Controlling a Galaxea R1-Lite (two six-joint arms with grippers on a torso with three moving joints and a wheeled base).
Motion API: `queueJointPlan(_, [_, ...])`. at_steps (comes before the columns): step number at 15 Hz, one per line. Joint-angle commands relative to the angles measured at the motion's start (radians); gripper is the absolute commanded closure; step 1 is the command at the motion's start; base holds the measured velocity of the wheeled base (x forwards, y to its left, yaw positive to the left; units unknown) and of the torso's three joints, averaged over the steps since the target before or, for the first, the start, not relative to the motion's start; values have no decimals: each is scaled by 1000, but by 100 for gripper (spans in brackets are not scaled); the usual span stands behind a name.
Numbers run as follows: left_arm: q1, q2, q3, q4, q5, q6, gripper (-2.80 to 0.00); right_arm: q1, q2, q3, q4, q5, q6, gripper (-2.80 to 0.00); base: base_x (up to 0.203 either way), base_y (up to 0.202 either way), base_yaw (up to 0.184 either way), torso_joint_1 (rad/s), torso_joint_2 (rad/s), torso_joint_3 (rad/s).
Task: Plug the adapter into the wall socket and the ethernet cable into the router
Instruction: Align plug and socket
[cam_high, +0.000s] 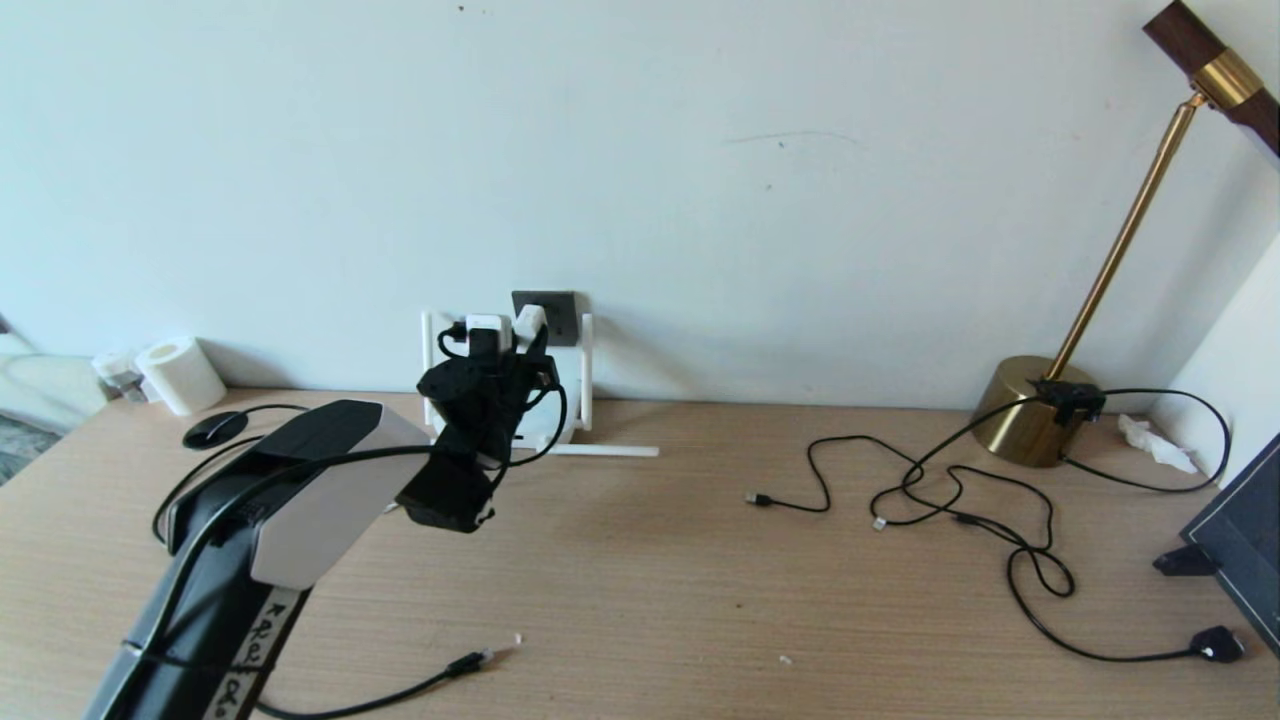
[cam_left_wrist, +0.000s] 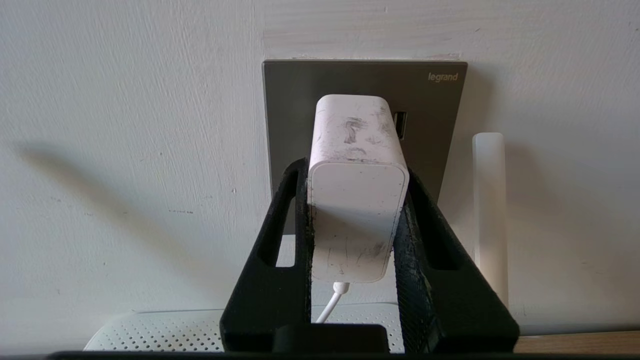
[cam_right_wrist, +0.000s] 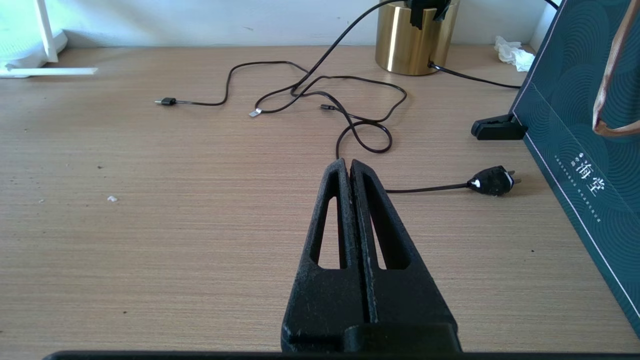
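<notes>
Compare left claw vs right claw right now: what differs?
Grip: left claw is shut on the white adapter; right claw is shut on nothing. Place: left claw is up at the wall socket; right claw hangs low over the desk, near the flat black plug. Both have black slotted fingers.

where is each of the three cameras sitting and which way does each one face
Head view: high on the robot, looking forward and down over the desk to the wall; left arm shows.
Left wrist view: behind the left gripper, facing the wall socket; fingers clamp the adapter.
Right wrist view: low over the desk, behind the shut right gripper, facing the black cords.
Head and left wrist views share adapter, socket, router.
</notes>
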Motion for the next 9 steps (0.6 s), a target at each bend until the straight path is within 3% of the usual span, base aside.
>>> queueJointPlan(1, [5,1,3,-8,1,0,0,0,1,0,-1,0,0,0,0,0,0,0,0,0])
queueJointPlan(9, [13,7,15,-8,0,0,0,0,1,0,-1,0,0,0,0,0,0,0,0,0])
